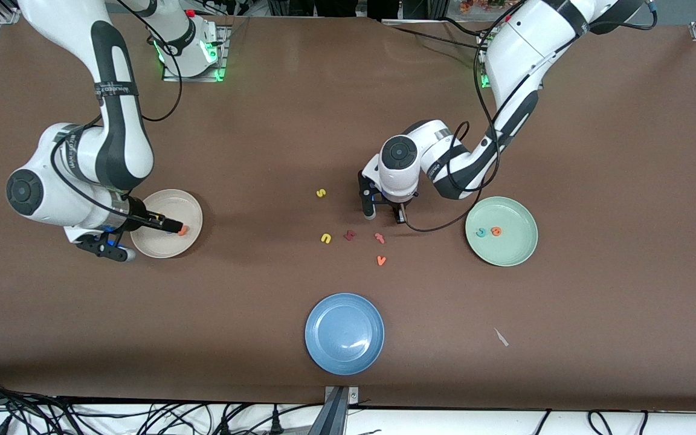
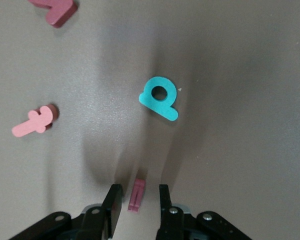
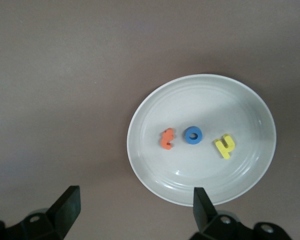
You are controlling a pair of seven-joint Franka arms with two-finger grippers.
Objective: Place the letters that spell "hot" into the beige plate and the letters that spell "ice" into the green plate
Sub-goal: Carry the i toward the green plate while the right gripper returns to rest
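The dark red i [image 2: 136, 195] lies on the table between the fingers of my left gripper [image 2: 139, 189], which is low over it. Both fingers stand a little apart from the bar, so the gripper is open. In the front view the left gripper [image 1: 385, 212] hides the i. The green plate [image 1: 514, 254] holds the teal c [image 1: 480, 232] and the orange e [image 1: 496, 231]. The beige plate [image 3: 240, 100] holds the orange t [image 3: 166, 139], the blue o [image 3: 193, 135] and the yellow h [image 3: 225, 145]. My right gripper [image 3: 135, 195] hangs open and empty by that plate's rim [image 1: 161, 252].
A teal d [image 2: 159, 96] lies close to the i. A reddish t-like letter [image 1: 379, 238], a dark red letter [image 1: 350, 235], a yellow u [image 1: 325, 238], a yellow s [image 1: 321, 193] and an orange v [image 1: 381, 260] are scattered mid-table. A blue plate [image 1: 344, 333] sits nearest the front camera.
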